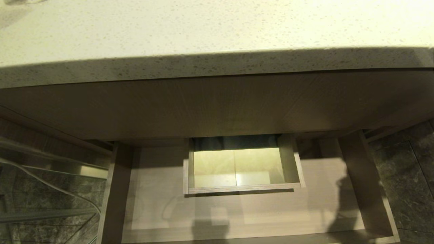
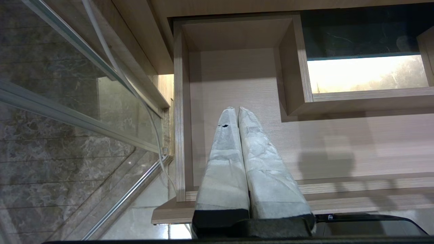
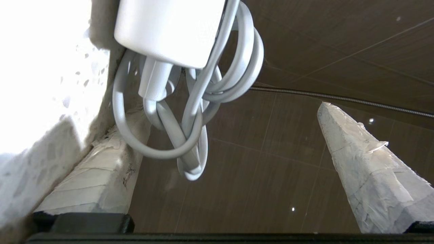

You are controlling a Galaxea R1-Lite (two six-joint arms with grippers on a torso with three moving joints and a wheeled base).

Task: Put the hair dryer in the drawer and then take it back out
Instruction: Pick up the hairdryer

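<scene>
The hair dryer (image 3: pixel 169 30) fills the near part of the right wrist view as a white body, its coiled white cord (image 3: pixel 190 135) hanging in loops below it. My right gripper (image 3: pixel 229 112) is open wide. One finger (image 3: pixel 101 176) sits beside the cord against the speckled counter edge, and the other finger (image 3: pixel 366 169) stands well apart from it. The jaws hold nothing. The drawer (image 1: pixel 156 203) is pulled out under the counter, its floor bare around the walled cut-out (image 1: pixel 242 189); the dryer does not show in the head view. My left gripper (image 2: pixel 236 109) hangs shut and empty over the drawer (image 2: pixel 237 84).
A speckled stone countertop (image 1: pixel 217 30) overhangs the wood-grain front panel (image 1: pixel 217 105). A glass panel with metal rails (image 1: pixel 40 176) and a loose grey cable (image 1: pixel 67 193) stand left of the drawer. Dark marble floor (image 1: pixel 413 189) lies to the right.
</scene>
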